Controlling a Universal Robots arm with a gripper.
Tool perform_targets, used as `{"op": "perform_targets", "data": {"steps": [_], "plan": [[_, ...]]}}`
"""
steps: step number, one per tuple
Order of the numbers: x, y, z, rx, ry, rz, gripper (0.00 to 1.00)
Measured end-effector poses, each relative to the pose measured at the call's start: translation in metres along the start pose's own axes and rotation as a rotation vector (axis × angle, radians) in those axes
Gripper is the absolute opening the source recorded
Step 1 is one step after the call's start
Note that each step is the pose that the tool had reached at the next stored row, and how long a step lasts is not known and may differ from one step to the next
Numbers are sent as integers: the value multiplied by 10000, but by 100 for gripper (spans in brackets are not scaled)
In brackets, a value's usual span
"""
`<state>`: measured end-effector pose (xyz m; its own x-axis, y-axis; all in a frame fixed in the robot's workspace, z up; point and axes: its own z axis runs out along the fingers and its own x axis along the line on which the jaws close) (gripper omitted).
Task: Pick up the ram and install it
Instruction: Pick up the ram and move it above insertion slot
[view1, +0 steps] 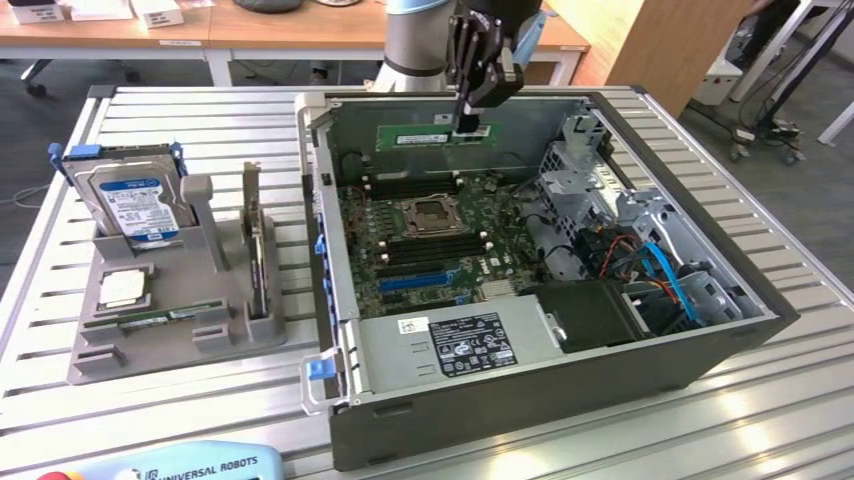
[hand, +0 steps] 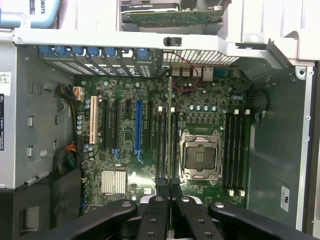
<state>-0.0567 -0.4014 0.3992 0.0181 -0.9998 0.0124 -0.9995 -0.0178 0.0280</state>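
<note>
My gripper (view1: 470, 125) is shut on the ram (view1: 431, 133), a narrow green stick with a white label. It pinches the stick a little off its middle and holds it level, in the air over the far side of the open computer case (view1: 534, 390). In the wrist view the ram (hand: 170, 130) appears edge-on as a thin line running out from between my fingers (hand: 159, 207). That line lies over the black memory slots (hand: 163, 142) beside the empty CPU socket (hand: 201, 157) on the motherboard (hand: 125, 150). The stick is well above the board and touches nothing.
A grey fixture (view1: 147, 350) at the exterior view's left holds a blue-labelled hard drive (view1: 134, 205), a silver processor chip (view1: 123, 288), a second green stick (view1: 167, 318) and an upright card (view1: 254, 250). A teach pendant (view1: 187, 465) lies at the table's near edge. Drive cages and cables (view1: 641, 260) crowd the case's right side.
</note>
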Motion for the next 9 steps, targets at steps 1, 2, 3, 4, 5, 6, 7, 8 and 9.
{"op": "perform_targets", "data": {"steps": [1,2,3,4,5,6,7,8,9], "plan": [[-1,0,6,2,-3,1,12],[-1,0,14,3,-1,1,12],[-1,-1,28,8,-1,1,12],[-1,-1,43,16,0,2,12],[-2,-1,60,26,0,2,12],[-2,-2,77,38,0,3,12],[-2,-2,95,50,0,3,12],[-2,-3,112,61,0,3,12],[-2,-3,129,72,1,3,12]]}}
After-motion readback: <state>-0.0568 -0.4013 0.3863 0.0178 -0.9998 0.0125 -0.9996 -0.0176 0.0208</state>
